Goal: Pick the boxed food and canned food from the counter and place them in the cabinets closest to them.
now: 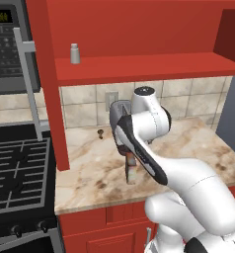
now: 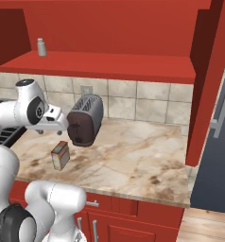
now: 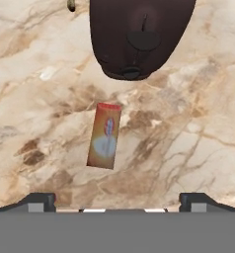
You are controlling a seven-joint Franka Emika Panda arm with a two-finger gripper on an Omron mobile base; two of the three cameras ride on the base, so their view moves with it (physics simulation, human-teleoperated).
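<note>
The boxed food (image 3: 104,136) stands on the marbled counter (image 3: 40,74), a narrow tan box with a reddish top. It is also seen just right of centre (image 2: 60,155) and half behind my forearm (image 1: 132,173). My gripper (image 3: 117,200) hovers straight above it, open, its fingertips (image 3: 40,200) spread wide and touching nothing. In the right base view the hand (image 2: 56,125) hangs a short way over the box. The canned food is out of view. The red overhead cabinets with their open shelf (image 2: 109,66) run above the counter.
A dark toaster (image 2: 85,119) stands just behind the box, close to my hand. A grey shaker (image 1: 75,53) sits on the red shelf. The stove (image 1: 18,168) lies to the left, beyond a red divider (image 1: 55,113). A small dark item (image 1: 100,132) rests near the wall.
</note>
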